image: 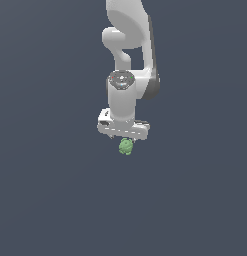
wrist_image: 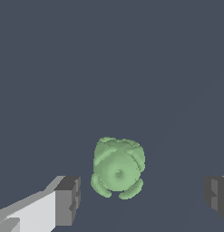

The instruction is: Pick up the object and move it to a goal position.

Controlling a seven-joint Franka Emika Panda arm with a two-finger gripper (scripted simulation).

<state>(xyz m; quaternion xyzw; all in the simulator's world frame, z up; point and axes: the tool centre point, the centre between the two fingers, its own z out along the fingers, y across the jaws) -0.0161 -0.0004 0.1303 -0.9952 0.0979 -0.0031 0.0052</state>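
Note:
The object (image: 126, 146) is a small, lumpy light-green blob. In the exterior view it shows just under the white hand of the arm. In the wrist view the object (wrist_image: 118, 167) lies between the two dark finger pads (wrist_image: 68, 199), nearer to one of them and touching neither. My gripper (wrist_image: 140, 197) is open, its jaws standing wide apart on either side of the blob. In the exterior view the fingertips peek out below the hand's lower edge, one to each side of the blob's top.
A plain dark grey-blue surface (image: 55, 200) fills both views. The white arm (image: 127, 60) reaches down from the upper middle of the exterior view. No other object shows.

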